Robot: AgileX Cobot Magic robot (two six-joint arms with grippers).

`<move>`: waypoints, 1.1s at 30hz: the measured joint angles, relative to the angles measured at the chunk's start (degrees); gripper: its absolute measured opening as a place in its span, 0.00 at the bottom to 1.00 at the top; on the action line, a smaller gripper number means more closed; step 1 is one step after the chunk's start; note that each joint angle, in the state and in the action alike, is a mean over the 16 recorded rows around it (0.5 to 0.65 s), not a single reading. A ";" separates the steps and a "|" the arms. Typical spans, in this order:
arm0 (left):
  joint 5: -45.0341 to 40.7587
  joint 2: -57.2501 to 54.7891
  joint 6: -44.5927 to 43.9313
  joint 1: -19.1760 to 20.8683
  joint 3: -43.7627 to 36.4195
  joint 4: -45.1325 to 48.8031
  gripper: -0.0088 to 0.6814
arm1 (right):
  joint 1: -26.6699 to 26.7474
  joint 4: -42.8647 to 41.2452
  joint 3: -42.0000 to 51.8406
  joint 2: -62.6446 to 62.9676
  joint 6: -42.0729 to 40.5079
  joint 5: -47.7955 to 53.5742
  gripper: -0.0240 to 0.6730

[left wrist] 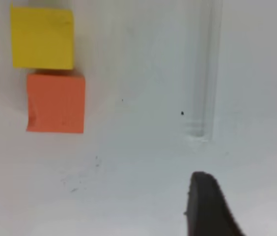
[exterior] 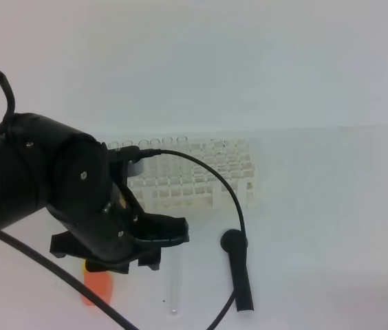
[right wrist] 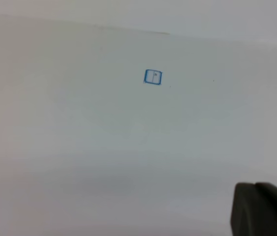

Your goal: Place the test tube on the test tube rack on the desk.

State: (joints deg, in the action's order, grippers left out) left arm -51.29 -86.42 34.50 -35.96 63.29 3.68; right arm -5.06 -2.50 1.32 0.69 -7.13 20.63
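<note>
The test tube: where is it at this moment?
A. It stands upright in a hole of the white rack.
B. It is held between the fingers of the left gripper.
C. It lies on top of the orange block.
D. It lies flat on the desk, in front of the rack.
D: the test tube lies flat on the desk, apart from the test tube rack, with the left gripper open just above its end.

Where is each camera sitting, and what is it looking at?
Exterior high: up above, looking down at the desk, test tube rack, test tube and black stick; the left arm fills the left.
Left wrist: on the left arm, facing down; left gripper jaws apart at the bottom, yellow block, orange block.
Right wrist: low over bare desk with a blue square mark; one dark fingertip shows.
Shared: test tube and orange block, exterior and left wrist.
</note>
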 joint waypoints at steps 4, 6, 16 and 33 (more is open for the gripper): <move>0.56 -1.78 1.24 0.00 0.00 -0.59 0.55 | 0.00 0.00 0.00 0.00 0.00 0.00 0.03; 0.82 -2.99 1.52 0.00 0.00 -1.00 0.58 | 0.00 0.00 0.00 0.00 0.00 0.00 0.03; 1.51 -10.60 1.67 0.00 1.39 -5.05 0.59 | 0.00 0.00 0.00 0.00 -0.03 0.00 0.03; -0.91 -20.56 0.17 0.00 8.65 -4.01 0.59 | 0.00 0.00 -0.06 0.00 -0.60 0.00 0.03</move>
State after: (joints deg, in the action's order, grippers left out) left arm -52.20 -106.98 34.67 -35.96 71.95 -0.33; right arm -5.06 -2.50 1.26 0.69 -7.72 20.63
